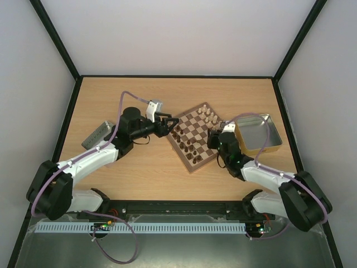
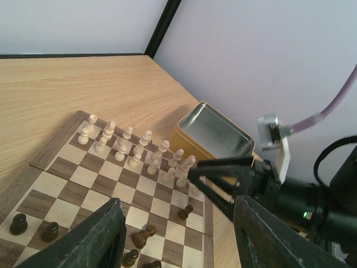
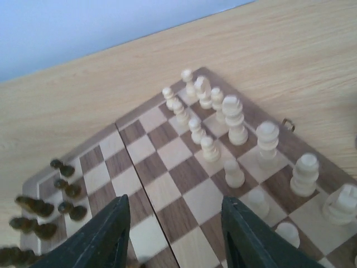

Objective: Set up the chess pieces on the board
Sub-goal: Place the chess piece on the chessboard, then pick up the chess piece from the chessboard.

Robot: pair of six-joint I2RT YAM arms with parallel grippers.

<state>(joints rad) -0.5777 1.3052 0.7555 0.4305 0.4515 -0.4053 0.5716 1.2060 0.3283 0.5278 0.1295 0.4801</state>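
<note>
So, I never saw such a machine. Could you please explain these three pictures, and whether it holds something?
Two robot arms are bolted at the table's near edge. The wide picture comes from a fixed camera above and behind them; the other two come from wrist cameras, each showing its own fingers at the bottom. The left end effector and the right end effector are open, holding nothing. Between them lies the board, cream pieces along one edge, dark pieces along the opposite edge. A gold-rimmed tin sits at its right, a grey tin at the left.
</note>
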